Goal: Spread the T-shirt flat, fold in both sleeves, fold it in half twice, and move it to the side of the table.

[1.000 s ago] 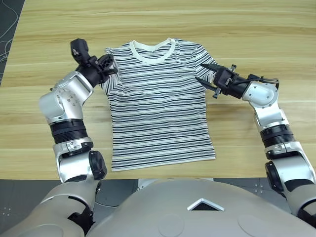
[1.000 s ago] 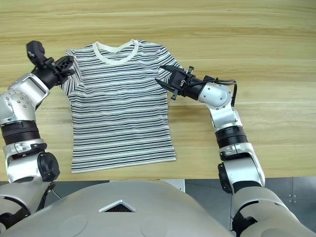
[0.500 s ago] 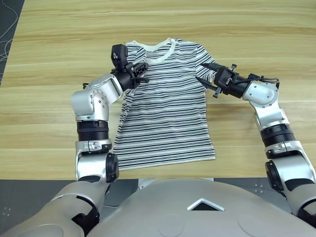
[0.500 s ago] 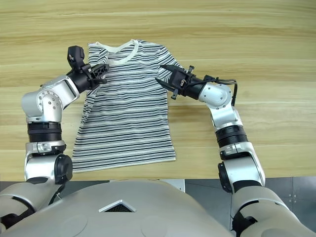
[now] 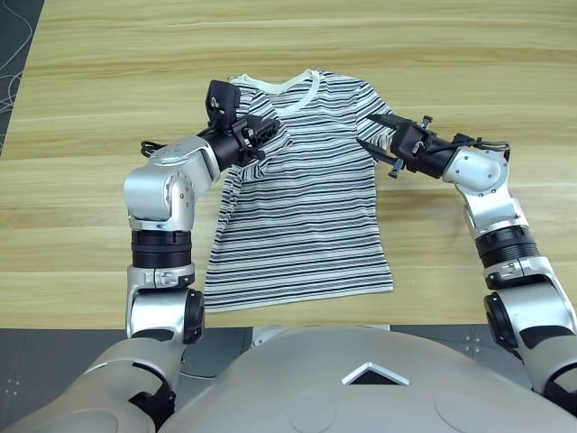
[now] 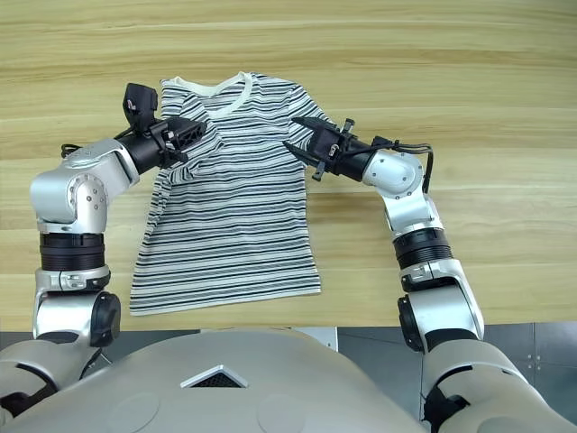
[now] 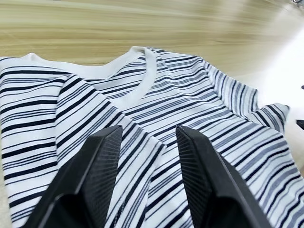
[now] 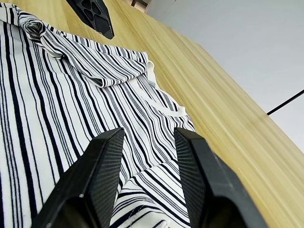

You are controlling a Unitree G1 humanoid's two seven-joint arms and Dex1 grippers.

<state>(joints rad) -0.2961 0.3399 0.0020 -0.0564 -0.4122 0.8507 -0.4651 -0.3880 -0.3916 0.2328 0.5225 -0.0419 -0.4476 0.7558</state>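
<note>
One T-shirt (image 5: 302, 216) lies on the pale wood-grain table (image 5: 451, 54), chest up, collar away from me. It is soft knit with thin dark and white stripes and a plain cream ribbed neckband (image 5: 288, 87). The sleeve on my left (image 7: 85, 107) is turned in over the chest, a slanting flap with a soft creased edge. The sleeve on my right (image 5: 379, 110) lies out flat.

My left gripper (image 5: 261, 133) hovers over that turned-in flap, its two black ridged fingers (image 7: 90, 180) parted, with striped cloth showing in the gap. My right gripper (image 5: 368, 132) is at the edge of the flat sleeve, its two pointed fingers (image 8: 99, 175) partly open and holding nothing
</note>
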